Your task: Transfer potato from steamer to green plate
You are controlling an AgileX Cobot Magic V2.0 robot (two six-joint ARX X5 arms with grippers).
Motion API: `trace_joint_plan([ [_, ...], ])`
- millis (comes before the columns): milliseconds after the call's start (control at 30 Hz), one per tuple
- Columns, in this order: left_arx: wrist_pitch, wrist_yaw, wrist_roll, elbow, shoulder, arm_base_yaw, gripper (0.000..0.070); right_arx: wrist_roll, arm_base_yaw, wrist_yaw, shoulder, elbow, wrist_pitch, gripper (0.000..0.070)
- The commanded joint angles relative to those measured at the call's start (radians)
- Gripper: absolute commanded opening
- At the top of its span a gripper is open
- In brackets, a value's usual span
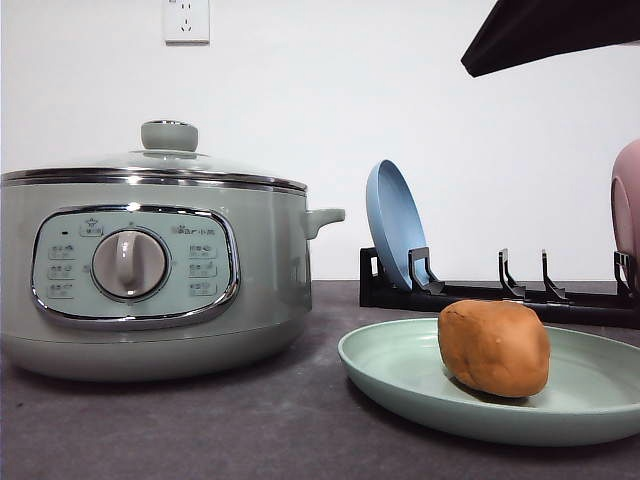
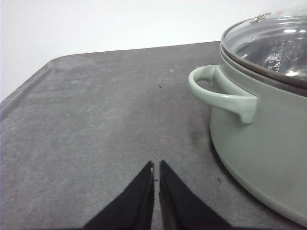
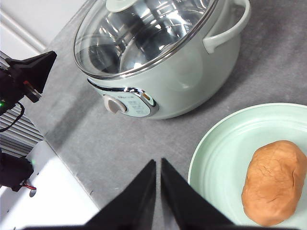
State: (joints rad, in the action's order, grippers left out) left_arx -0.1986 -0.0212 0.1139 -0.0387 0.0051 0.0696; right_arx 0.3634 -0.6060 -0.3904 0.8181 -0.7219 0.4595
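Both grippers' jaws are nearly together and hold nothing: the left gripper (image 2: 156, 167) hovers over bare grey tabletop (image 2: 105, 120) beside the pale sage-green steamer (image 2: 268, 129), the right gripper (image 3: 159, 165) above the tabletop between steamer and plate. The rounded orange-brown potato (image 1: 495, 347) lies on the shallow mint-green plate (image 1: 400, 365), apart from the lidded steamer.

A plain white wall (image 1: 480, 130) stands behind everything. High up on it is a white power socket (image 1: 186, 20). The counter (image 1: 250, 420) is dark grey and looks a bit rough, with a rounded corner seen in the left wrist view. At the back of the counter, by the wall, sits a black rack (image 1: 500, 290) with a blue plate (image 1: 395, 235) standing in it. The light is soft and even.
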Motion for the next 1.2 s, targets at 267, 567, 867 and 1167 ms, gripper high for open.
trace_joint_plan([
  [267,-0.015,0.003,-0.002,0.016,-0.002,0.002,0.0023,-0.276,0.159,0.156,-0.164,0.041,-0.075,0.0004],
  [567,-0.014,0.003,-0.002,0.016,-0.002,0.002,0.0023,-0.331,0.451,0.156,-0.448,0.347,-0.38,0.0004],
  [867,-0.014,0.003,-0.002,0.016,-0.002,0.002,0.0023,-0.329,0.541,0.164,-0.697,0.605,-0.46,0.0004],
  [1167,-0.014,0.003,-0.002,0.016,-0.002,0.002,0.0023,-0.298,0.541,0.164,-0.8,0.711,-0.431,0.0004],
])
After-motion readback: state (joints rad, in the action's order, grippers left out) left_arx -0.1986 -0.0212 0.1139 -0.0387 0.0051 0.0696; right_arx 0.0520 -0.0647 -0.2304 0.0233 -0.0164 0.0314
